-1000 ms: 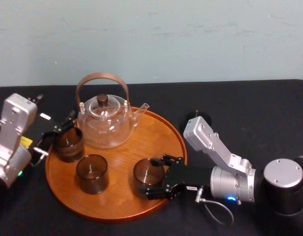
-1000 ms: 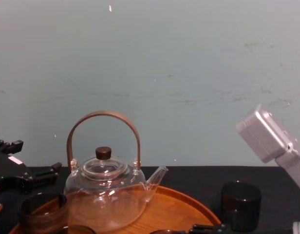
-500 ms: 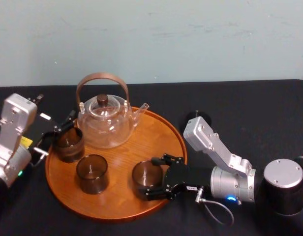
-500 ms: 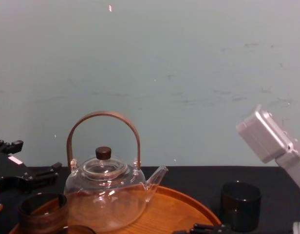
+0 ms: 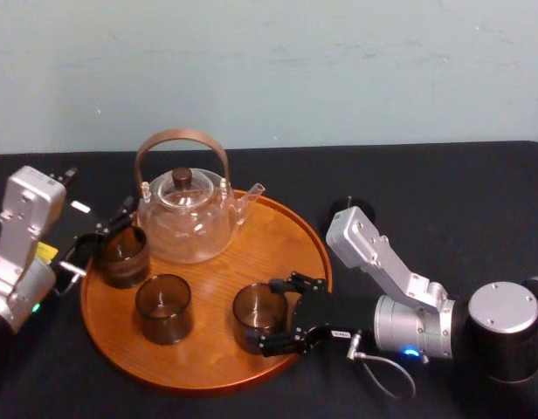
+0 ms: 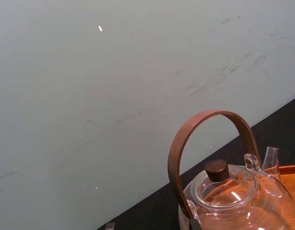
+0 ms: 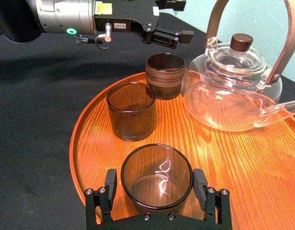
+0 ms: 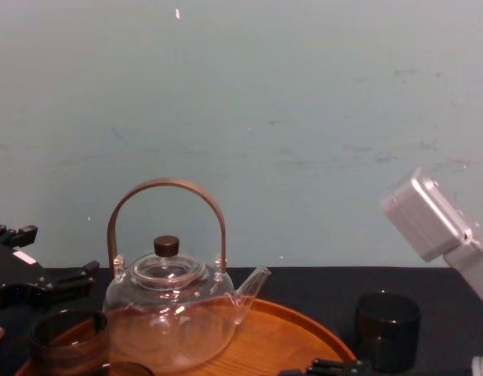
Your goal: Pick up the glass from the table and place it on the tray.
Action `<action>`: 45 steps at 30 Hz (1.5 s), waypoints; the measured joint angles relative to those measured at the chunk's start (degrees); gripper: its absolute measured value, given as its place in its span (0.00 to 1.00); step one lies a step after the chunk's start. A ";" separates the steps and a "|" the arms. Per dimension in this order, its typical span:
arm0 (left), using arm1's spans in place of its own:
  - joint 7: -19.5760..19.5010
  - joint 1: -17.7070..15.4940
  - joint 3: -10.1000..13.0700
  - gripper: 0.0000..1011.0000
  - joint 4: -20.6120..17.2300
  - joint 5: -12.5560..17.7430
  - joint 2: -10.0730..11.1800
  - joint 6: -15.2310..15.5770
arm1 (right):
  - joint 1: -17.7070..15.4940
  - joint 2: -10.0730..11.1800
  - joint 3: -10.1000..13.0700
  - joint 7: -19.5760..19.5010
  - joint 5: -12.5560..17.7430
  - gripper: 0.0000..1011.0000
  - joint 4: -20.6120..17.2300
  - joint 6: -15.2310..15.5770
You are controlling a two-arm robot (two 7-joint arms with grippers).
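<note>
A smoky brown glass (image 5: 258,316) stands low on the round wooden tray (image 5: 278,229), near its front right rim. My right gripper (image 5: 274,318) is open around it, one black finger on each side. In the right wrist view the glass (image 7: 157,176) sits upright between the fingers (image 7: 110,184) over the tray (image 7: 243,158); I cannot tell whether its base touches the wood. My left gripper (image 5: 99,234) is open at the tray's left edge, next to a banded brown glass (image 5: 122,255). A third glass (image 5: 163,307) stands on the tray's front left.
A clear glass teapot (image 5: 186,216) with a brown hoop handle fills the back of the tray. A dark glass (image 5: 352,209) stands on the black table (image 5: 452,192) behind my right forearm, right of the tray (image 8: 285,329) in the chest view (image 8: 388,317). A pale wall closes the back.
My right gripper has opened a little around the glass. The left arm has not moved.
</note>
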 joint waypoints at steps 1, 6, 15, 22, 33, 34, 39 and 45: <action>0.00 0.00 0.00 0.99 0.00 0.00 0.00 0.00 | 0.00 0.00 0.00 0.00 0.00 0.99 0.00 0.00; 0.00 0.00 0.00 0.99 0.00 0.00 0.00 0.00 | 0.00 0.00 0.01 0.04 0.00 0.99 0.00 0.03; 0.00 0.00 0.00 0.99 0.01 0.00 0.00 0.00 | -1.26 2.36 1.35 1.22 1.74 0.99 -1.44 -0.57; 0.00 0.00 0.00 0.99 0.00 0.00 0.00 0.00 | -3.80 5.80 3.33 1.23 3.63 0.99 -4.16 -1.09; 0.00 0.00 0.00 0.99 0.00 0.00 0.00 0.00 | -10.25 12.92 9.24 -0.89 7.22 0.99 -9.05 -2.98; 0.00 0.00 0.00 0.99 0.00 0.00 0.00 0.00 | -10.70 13.18 9.76 -1.31 7.43 0.99 -9.21 -3.09; 0.00 0.00 0.00 0.99 0.00 0.00 0.00 0.00 | -12.83 13.48 12.83 -4.94 8.42 0.99 -9.47 -3.17; 0.00 0.00 0.00 0.99 0.00 0.00 0.00 0.00 | -13.73 11.59 16.01 -10.30 8.69 0.99 -8.32 -0.99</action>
